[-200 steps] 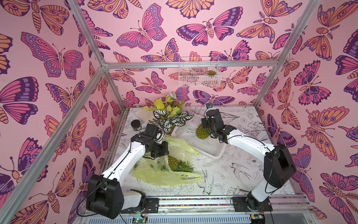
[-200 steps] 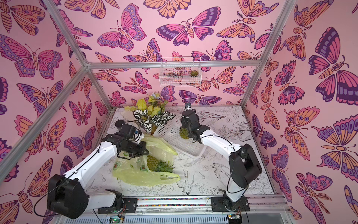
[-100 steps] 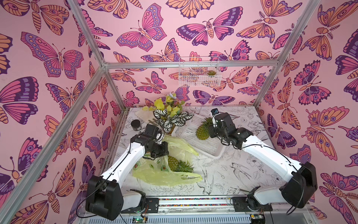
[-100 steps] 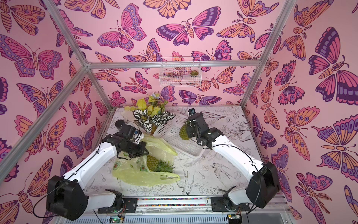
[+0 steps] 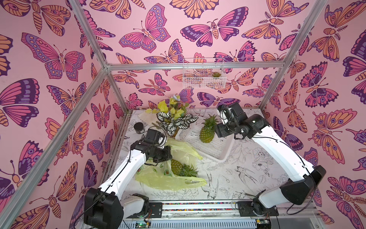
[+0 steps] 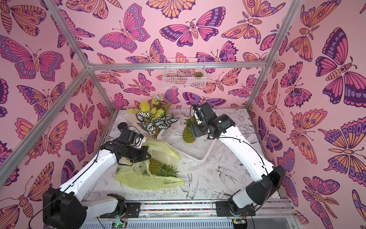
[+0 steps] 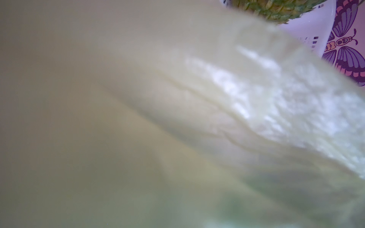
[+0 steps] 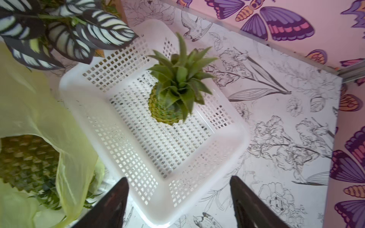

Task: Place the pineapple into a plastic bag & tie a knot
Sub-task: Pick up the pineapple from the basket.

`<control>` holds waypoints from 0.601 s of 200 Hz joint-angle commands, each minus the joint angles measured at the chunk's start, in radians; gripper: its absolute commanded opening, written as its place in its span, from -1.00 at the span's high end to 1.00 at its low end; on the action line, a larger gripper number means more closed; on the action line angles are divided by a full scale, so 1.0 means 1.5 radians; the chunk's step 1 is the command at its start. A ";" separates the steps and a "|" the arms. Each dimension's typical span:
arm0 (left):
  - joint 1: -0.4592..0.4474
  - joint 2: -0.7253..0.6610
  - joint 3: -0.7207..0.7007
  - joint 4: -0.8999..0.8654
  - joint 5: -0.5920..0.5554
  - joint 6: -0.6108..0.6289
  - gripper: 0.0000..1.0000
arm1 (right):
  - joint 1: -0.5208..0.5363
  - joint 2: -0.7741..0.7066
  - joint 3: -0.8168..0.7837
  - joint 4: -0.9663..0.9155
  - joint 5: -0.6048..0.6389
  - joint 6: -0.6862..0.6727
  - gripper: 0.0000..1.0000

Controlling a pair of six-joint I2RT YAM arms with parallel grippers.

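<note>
Right wrist view: the right jaws stand wide apart and empty, their fingers (image 8: 110,203) flanking the near corner of the white perforated basket (image 8: 158,158). Ahead of them an upright pineapple (image 8: 169,102) stands inside it. In a top view the left jaws are closed, seemingly pinching the raised edge of the plastic bag (image 5: 162,180). Just below them a bagged pineapple (image 5: 179,168) lies on its side in the bag's open mouth on the tabletop (image 5: 247,178).
</note>
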 commanded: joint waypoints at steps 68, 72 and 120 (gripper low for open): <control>-0.001 -0.025 -0.020 -0.002 0.002 -0.001 1.00 | -0.003 0.319 0.367 -0.006 0.008 0.067 -0.71; -0.002 -0.025 -0.020 -0.001 0.002 -0.001 1.00 | -0.004 0.337 0.387 -0.014 0.005 0.065 -0.69; -0.004 -0.023 -0.020 0.003 0.000 -0.003 1.00 | -0.009 0.453 0.494 -0.049 0.076 -0.010 -0.33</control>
